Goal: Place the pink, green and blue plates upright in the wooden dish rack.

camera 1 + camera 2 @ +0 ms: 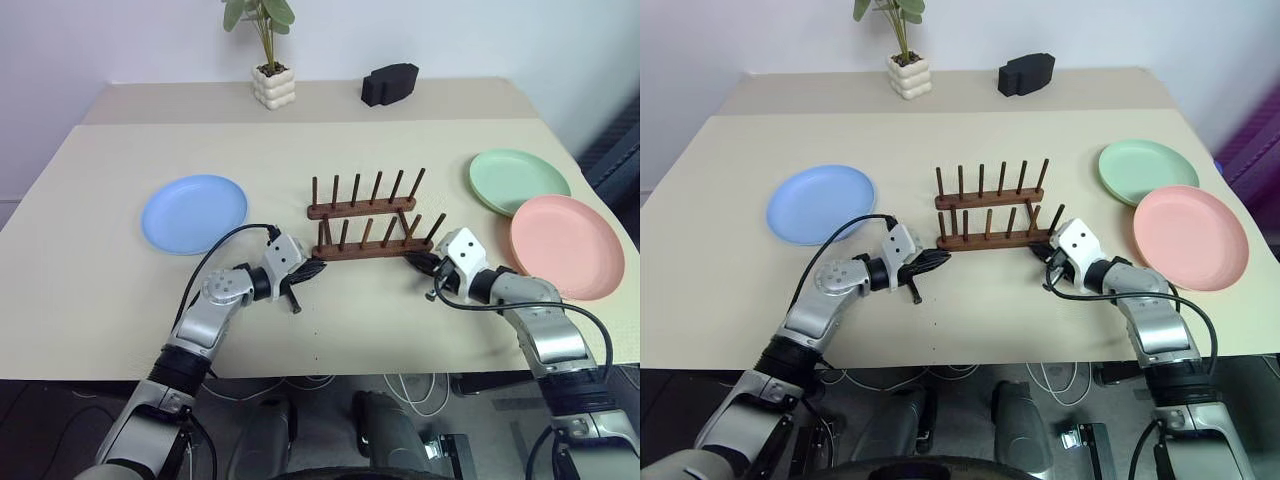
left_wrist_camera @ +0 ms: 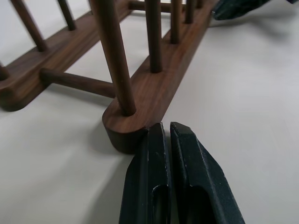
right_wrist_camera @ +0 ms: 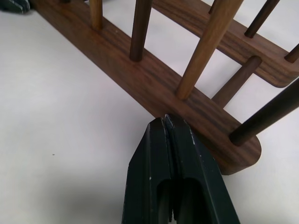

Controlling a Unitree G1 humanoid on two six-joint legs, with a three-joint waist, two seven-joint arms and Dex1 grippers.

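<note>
**Grippers pinched shut at both ends of the rack**

Wood first: your wooden dish rack is dark brown with a visible grain, two flat rails with rounded ends, joined by round crossbars and set with thin upright dowel pegs. It sits mid-table with every slot bare. The table is a matte, pale beige surface.

Your left gripper has its black fingers pressed together with only a thin seam between them, holding nothing; the tips sit right at the rounded end of the near rail, on the rack's left side. Your right gripper is likewise pinched closed and empty, its tips against the near rail's long edge close to the right end.

The three plates are round, shallow and matte. The blue plate lies flat well to the left of the rack. The green plate lies flat off to the right, and the pink plate rests nearer you, its rim overlapping the green one and close to the table's right edge.

You have open tabletop in front of the rack between both arms. A potted plant and a black object stand at the far edge.
</note>
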